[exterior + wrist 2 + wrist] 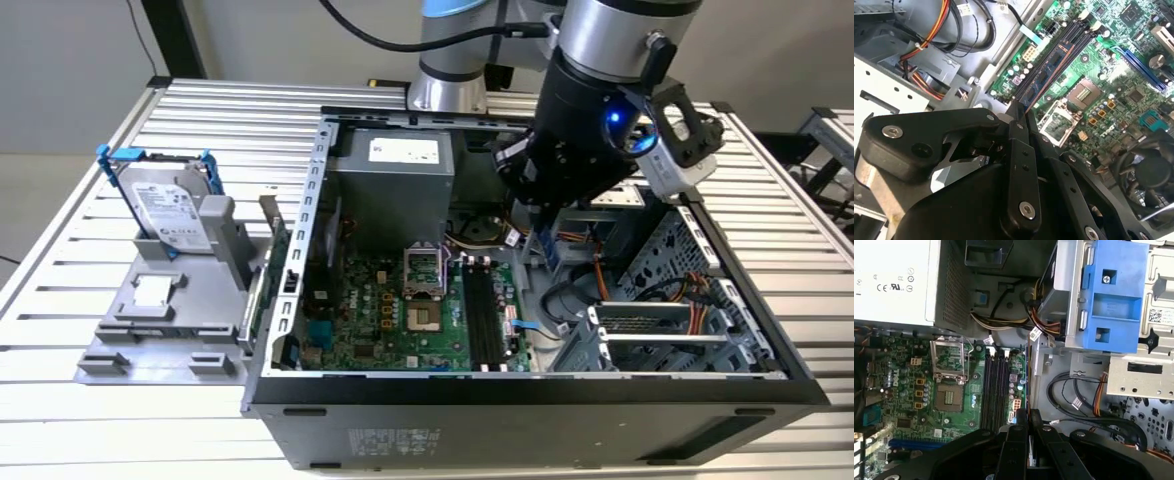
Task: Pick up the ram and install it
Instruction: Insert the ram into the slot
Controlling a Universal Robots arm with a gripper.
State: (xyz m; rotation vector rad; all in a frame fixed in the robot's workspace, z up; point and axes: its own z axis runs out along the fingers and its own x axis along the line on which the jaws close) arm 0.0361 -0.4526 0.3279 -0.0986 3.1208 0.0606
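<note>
One open computer case (534, 400) is sitting closest to me on the slatted table (80, 300), its insides showing. Just inside its near wall the green board (360, 310) is lying flat. The black slot rails (487, 315) are running along its edge toward the exterior view's right, with the bare processor socket (420, 272) sitting beside them.

Over that end of the board the gripper (1018, 112) is hanging down into the case. Its two fingers are pressing together on the ram (1050, 67), pinching it by one end. In the second wrist view the stick is jutting out past the fingertips with its bluish label showing, roughly parallel to the slot rails. It seems to be hanging above the board rather than sitting in a slot, though I cannot be sure from here.

Further back the grey power-supply box (394, 175) is filling the far corner, and the arm (607, 60) is towering over the case. Off to the exterior view's left a hard drive (167, 210) is standing upright in a grey holder (154, 320).
</note>
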